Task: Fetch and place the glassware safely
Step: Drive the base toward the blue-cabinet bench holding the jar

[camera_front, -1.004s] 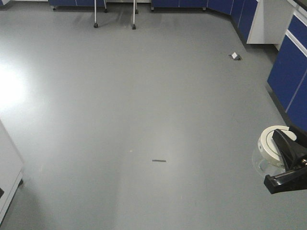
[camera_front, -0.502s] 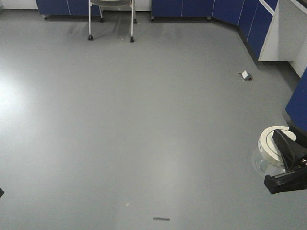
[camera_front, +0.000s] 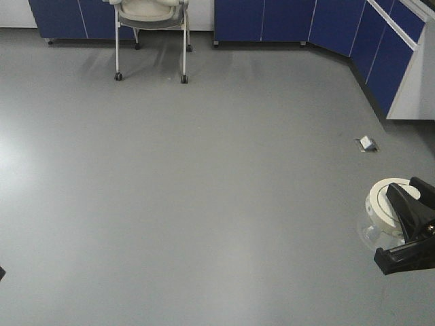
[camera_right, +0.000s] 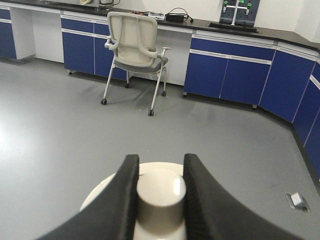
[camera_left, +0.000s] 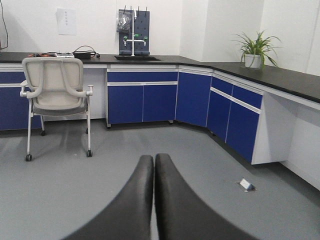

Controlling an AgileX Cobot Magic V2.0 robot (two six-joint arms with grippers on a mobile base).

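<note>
R gripper (camera_right: 160,167) is clenched on the jar (camera_front: 378,227). One black finger sits each side of the lid's knob (camera_right: 161,195), both touching it, and the cream lid (camera_front: 380,202) spreads out under them. Lid is on. Glass body shows clear below it in front view; can't tell what's inside.

L gripper (camera_left: 153,165) has its fingers pressed tight together w/ nothing between them, aimed level at the blue cabinets right of the chair (camera_left: 56,85).

Jar is held over the grey floor (camera_front: 204,190), well apart from the chair, nearer the camera and off to its right. A wide stretch of floor lies between jar and chair. A small floor box (camera_front: 368,143) lies right of the chair, between the jar and the cabinets (camera_front: 272,20).

Blue cabinets run behind the chair and rightward, then turn a corner back toward the jar's side. A black counter edge (camera_left: 280,75) tops them. On the counter right of the chair are a drying rack (camera_left: 133,32) and, further right, a potted plant (camera_left: 254,50).
</note>
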